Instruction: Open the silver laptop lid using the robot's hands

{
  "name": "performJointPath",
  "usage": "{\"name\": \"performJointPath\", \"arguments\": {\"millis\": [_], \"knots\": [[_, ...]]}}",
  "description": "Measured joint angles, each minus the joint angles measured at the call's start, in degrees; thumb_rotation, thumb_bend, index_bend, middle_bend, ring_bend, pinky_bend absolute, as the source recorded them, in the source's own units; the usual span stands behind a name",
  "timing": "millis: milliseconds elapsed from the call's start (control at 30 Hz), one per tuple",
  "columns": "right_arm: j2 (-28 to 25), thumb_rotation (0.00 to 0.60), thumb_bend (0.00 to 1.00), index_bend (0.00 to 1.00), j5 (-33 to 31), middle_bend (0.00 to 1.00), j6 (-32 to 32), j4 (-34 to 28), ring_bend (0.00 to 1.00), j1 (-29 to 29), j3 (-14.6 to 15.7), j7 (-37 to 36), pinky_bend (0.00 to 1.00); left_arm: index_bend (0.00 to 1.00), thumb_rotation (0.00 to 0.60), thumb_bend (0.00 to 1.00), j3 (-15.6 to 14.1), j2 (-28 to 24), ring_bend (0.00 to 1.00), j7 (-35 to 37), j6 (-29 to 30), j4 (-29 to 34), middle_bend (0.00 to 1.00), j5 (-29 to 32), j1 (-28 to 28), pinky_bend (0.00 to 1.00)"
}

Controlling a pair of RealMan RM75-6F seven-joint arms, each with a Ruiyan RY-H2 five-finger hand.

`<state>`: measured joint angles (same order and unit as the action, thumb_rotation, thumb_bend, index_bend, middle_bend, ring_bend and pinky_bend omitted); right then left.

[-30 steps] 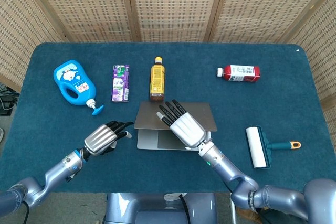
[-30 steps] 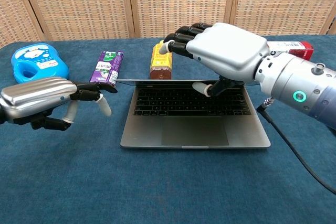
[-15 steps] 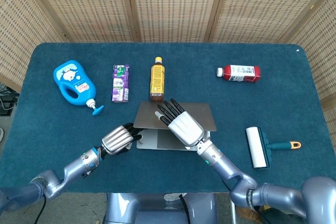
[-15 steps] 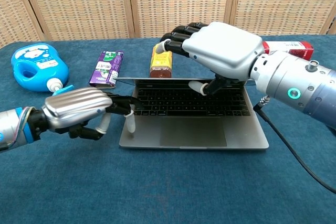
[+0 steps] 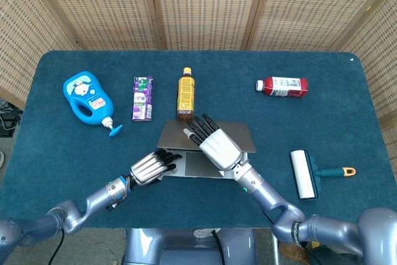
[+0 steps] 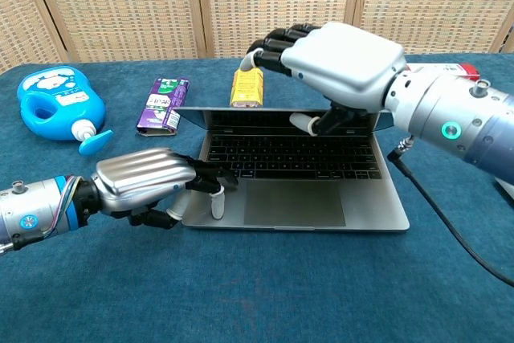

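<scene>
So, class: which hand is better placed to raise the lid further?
Probably the right hand: its fingers curl over the lid's top edge with the thumb beneath. The left hand rests low on the laptop's base, seemingly steadying it.

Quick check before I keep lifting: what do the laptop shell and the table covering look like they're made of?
The laptop shell looks like matte grey metal, probably aluminium: smooth, even sheen on the palm rest, black keys inset. The table covering looks like dark teal low-pile fabric or carpet: fuzzy, non-reflective texture.
</scene>
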<state>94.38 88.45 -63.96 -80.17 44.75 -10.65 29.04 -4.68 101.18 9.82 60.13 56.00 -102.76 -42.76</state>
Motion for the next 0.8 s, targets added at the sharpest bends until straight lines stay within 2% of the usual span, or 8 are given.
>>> {"name": "performJointPath", "arguments": {"millis": [467, 800], "knots": [[-2.1, 0.6, 0.58, 0.17, -4.5, 0.17, 1.0, 1.6, 0.1, 2.2, -4.9, 1.5, 0.15, 0.41, 0.6, 1.0, -0.9, 1.3, 0.24, -1.2, -0.4, -1.1, 0.17, 1.7, -0.2, 0.28], [-2.8, 0.6, 0.58, 0.17, -13.8, 0.17, 4.6, 7.1, 0.1, 4.6, -9.4, 3.0, 0.15, 0.41, 0.6, 1.0, -1.6, 2.0, 0.24, -0.7, -0.4, -2.0, 0.17, 2.3, -0.3, 0.28]]}}
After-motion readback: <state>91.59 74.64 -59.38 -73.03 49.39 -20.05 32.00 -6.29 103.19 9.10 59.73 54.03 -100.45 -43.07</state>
